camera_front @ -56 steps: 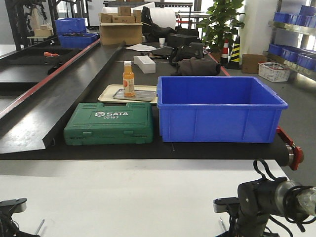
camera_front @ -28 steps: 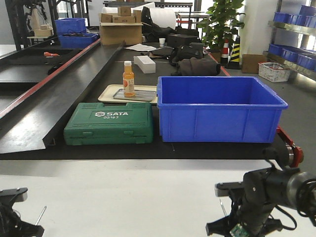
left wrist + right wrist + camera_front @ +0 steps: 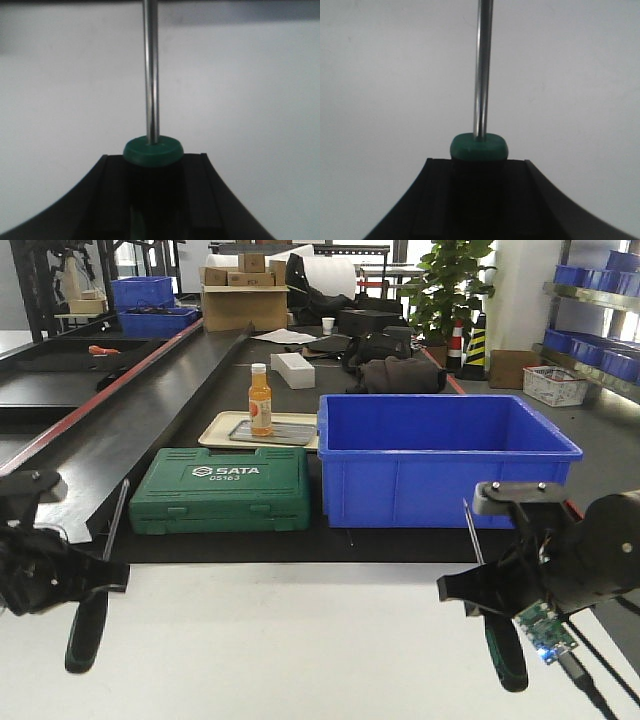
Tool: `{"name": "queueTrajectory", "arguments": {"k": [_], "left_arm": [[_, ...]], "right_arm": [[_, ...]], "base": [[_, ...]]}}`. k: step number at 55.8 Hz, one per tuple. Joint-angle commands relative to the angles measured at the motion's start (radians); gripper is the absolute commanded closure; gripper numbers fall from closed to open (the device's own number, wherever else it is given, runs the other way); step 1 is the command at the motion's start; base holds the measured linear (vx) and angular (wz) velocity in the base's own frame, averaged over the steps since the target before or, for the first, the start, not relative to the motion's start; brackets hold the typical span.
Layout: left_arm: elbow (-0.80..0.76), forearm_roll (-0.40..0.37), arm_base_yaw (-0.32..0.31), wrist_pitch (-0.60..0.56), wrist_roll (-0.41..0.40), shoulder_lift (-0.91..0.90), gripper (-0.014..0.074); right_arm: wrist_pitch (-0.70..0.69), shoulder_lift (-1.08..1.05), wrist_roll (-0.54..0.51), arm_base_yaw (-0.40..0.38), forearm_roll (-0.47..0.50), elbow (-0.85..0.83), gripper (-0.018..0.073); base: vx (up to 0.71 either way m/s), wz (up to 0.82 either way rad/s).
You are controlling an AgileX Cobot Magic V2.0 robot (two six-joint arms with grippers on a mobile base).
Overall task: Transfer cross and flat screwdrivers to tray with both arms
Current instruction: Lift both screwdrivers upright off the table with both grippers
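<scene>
In the front view both black arms hang above the white table [image 3: 280,640]. My left gripper [image 3: 92,590] is shut on one screwdriver [image 3: 84,632]: its black and green handle hangs down and its steel shaft points up. My right gripper [image 3: 496,606] is shut on the other screwdriver [image 3: 507,655], which is tilted the opposite way. In the left wrist view the green collar and shaft [image 3: 151,75] rise from between the closed fingers of the left gripper [image 3: 152,161]. The right wrist view shows the same for the right gripper [image 3: 477,162] and its shaft [image 3: 482,75]. The tray is out of view.
Behind the white table runs a black belt carrying a deep blue bin [image 3: 440,460], a green SATA case [image 3: 222,490], and a beige tray [image 3: 215,430] with an orange bottle [image 3: 260,400]. A red-edged rail slants along the left.
Both arms have risen from the frame's bottom edge, each lifting a screwdriver off the white table. The handles now hang clear above the surface.
</scene>
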Motion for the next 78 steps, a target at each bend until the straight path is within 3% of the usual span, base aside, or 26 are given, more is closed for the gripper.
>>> {"name": "queueTrajectory", "arguments": {"k": [1,25,35,44,78], "left_arm": [[-0.032,-0.039,-0.019,-0.104,0.009,-0.124,0.0596],[-0.032,-0.049,-0.028,-0.148,0.008,-0.296,0.0596],[-0.067,-0.074,-0.028,-0.123,0.008,-0.301,0.0596],[-0.109,-0.083,-0.028,-0.109,0.009,-0.301,0.0596],[-0.109,-0.082,-0.028,-0.058,0.01,-0.301,0.0594]], "right_arm": [[-0.073,-0.109,-0.043,0.0,-0.004,-0.025,0.0568],[-0.258,-0.304,-0.078,0.0,0.047,-0.025,0.0567],[-0.268,-0.33,-0.211,0.0,0.137,-0.025,0.0567],[-0.265,-0.342,-0.27,0.0,0.22,-0.025,0.0567],[-0.257,-0.342,-0.285,-0.001,0.221,-0.024,0.0567]], "base": [[0.0,0.0],[0.0,0.0],[0.0,0.0],[0.0,0.0],[0.0,0.0]]}}
